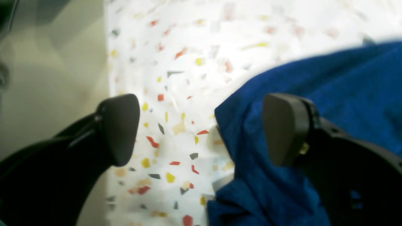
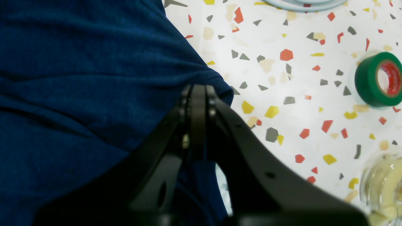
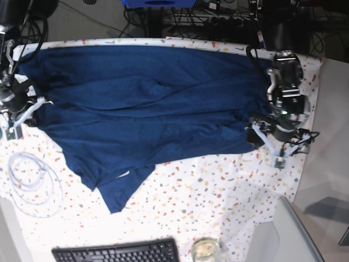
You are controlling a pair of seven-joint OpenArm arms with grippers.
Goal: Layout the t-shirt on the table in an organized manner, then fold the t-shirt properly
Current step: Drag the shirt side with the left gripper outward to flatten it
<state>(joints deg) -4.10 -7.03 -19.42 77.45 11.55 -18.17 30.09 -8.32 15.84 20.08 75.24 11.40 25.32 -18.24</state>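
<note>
Green tape roll (image 2: 378,79), keyboard (image 3: 115,252), white cable coil (image 3: 31,182).

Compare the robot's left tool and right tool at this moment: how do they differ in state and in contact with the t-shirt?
1. The left tool stands wide open; the right tool is shut.
2. The left tool holds nothing, with the t-shirt lying loose under one finger; the right tool pinches the shirt's edge.
3. Speckled table shows between the left fingers; no gap shows on the right.

Both are black and sit at the shirt's edge.

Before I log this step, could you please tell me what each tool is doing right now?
Left tool: open, holding nothing; the t-shirt lies beside it.
Right tool: closed on the t-shirt's edge.
</note>
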